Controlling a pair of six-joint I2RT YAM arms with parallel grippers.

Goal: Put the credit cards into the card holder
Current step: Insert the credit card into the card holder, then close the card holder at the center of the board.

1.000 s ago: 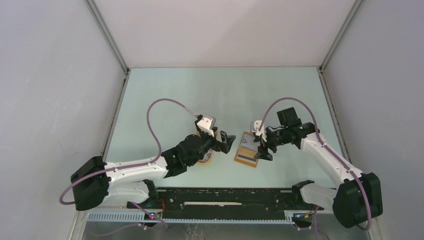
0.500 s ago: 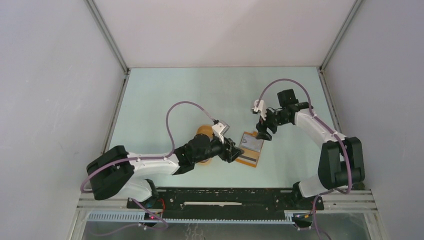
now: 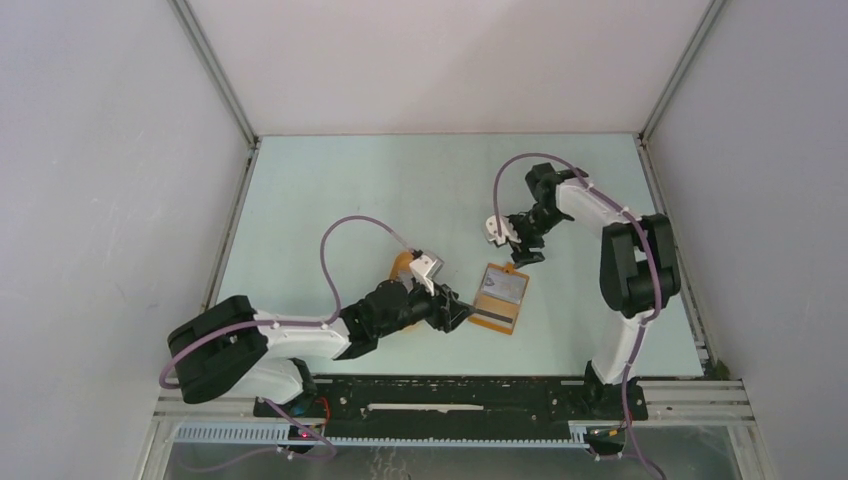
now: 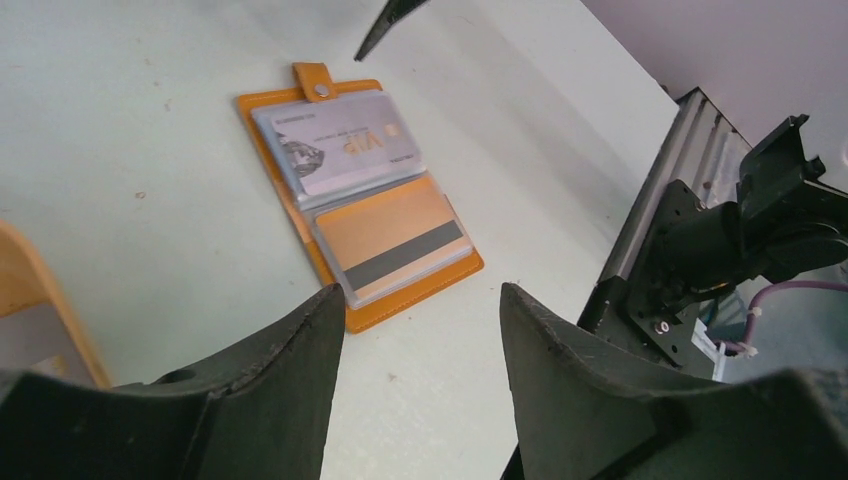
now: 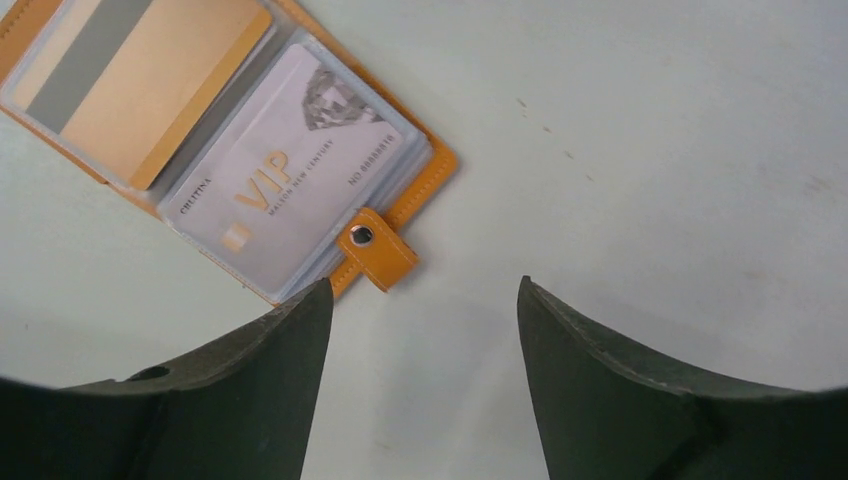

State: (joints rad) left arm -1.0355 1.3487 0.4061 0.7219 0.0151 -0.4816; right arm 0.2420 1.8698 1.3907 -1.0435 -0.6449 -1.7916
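Now, my left gripper (image 4: 420, 300) and right gripper (image 5: 420, 290) stand parted, empty. The card holder (image 3: 500, 298) lies open between them, credit cards (image 4: 345, 150) sleeved. I judge it light, floppy and slick, best pinched at the orange edge.

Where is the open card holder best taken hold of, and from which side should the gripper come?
Probably the closure tab of the card holder. The holder lies flat on the table, so its edges offer little to pinch, while the tab sticks out past the far edge. Come from that far side, where the right gripper hovers open.
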